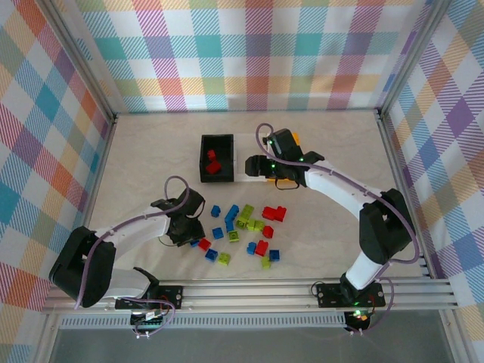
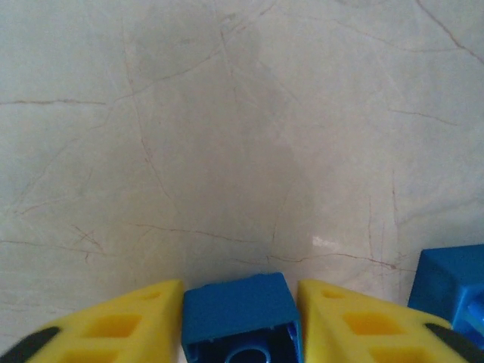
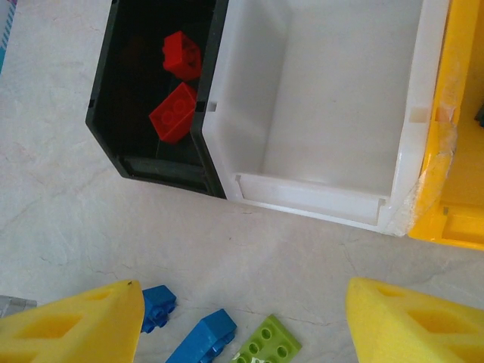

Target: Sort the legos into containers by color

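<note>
My left gripper (image 1: 187,230) is low over the table at the left of the pile, and its yellow fingers (image 2: 113,325) press both sides of a blue brick (image 2: 240,314) that shows its hollow underside. Another blue brick (image 2: 450,287) lies just to the right. Loose red (image 1: 274,214), yellow-green (image 1: 253,224) and blue (image 1: 231,214) legos are scattered mid-table. My right gripper (image 3: 246,291) hangs open and empty in front of the white bin (image 3: 310,197), which has nothing in it. The black bin (image 3: 162,170) holds two red bricks (image 3: 175,113).
The orange-yellow bin (image 3: 461,151) stands right of the white one. Below my right gripper lie two blue bricks (image 3: 204,339) and a green plate (image 3: 266,344). Aluminium frame rails (image 1: 401,166) and checked walls enclose the table.
</note>
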